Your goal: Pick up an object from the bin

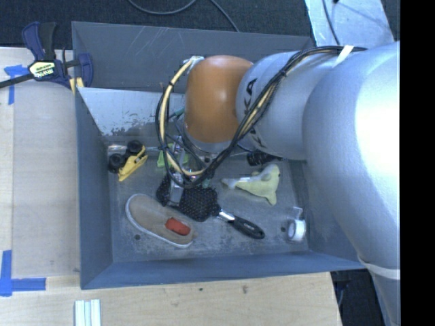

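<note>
brush (201,203) R of shoe (151,217), in bin (95,182)

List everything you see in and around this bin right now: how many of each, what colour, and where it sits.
hairbrush: one, black, front middle of the bin, handle pointing right
flat oval piece: one, tan, front left, beside the hairbrush's head
small block: one, red, lying on the flat oval piece
toy: one, yellow and black, back left
soft figure: one, pale yellow-green, right of middle
small fitting: one, silver-white, front right
bin: one, grey metal
arm: one, silver-grey, reaching in from the right, with cables and an orange cover
gripper: one, dark, low in the bin at the left edge of the hairbrush's head
</note>
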{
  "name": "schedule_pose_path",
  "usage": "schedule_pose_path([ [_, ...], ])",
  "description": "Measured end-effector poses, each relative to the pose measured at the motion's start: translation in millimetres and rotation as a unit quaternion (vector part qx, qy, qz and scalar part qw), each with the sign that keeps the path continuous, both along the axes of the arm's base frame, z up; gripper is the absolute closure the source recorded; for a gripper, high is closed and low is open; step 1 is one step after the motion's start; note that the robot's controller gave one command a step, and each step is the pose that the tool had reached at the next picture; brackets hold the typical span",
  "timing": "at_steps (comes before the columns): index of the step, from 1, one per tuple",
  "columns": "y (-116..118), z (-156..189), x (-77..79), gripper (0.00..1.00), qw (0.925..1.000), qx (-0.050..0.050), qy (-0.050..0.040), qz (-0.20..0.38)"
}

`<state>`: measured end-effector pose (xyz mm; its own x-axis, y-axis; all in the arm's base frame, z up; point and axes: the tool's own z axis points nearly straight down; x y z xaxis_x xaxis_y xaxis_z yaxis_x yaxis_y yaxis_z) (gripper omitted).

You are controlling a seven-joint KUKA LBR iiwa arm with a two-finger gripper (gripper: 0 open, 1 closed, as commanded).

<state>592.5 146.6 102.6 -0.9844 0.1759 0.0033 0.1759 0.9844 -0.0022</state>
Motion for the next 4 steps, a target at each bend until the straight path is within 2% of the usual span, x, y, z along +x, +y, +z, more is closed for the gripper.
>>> schedule_pose_path([
  [1,-20,2,-6.6,0.00,0.9985,0.002,-0.0029,0.055],
  [2,-30,-6,-19.6,0.00,0.9978,0.002,-0.0050,0.066],
  [3,-43,-26,-28.6,1.00,0.9995,0.007,-0.0118,0.029],
  [4,-43,-26,-28.6,1.00,0.9995,0.007,-0.0118,0.029],
])
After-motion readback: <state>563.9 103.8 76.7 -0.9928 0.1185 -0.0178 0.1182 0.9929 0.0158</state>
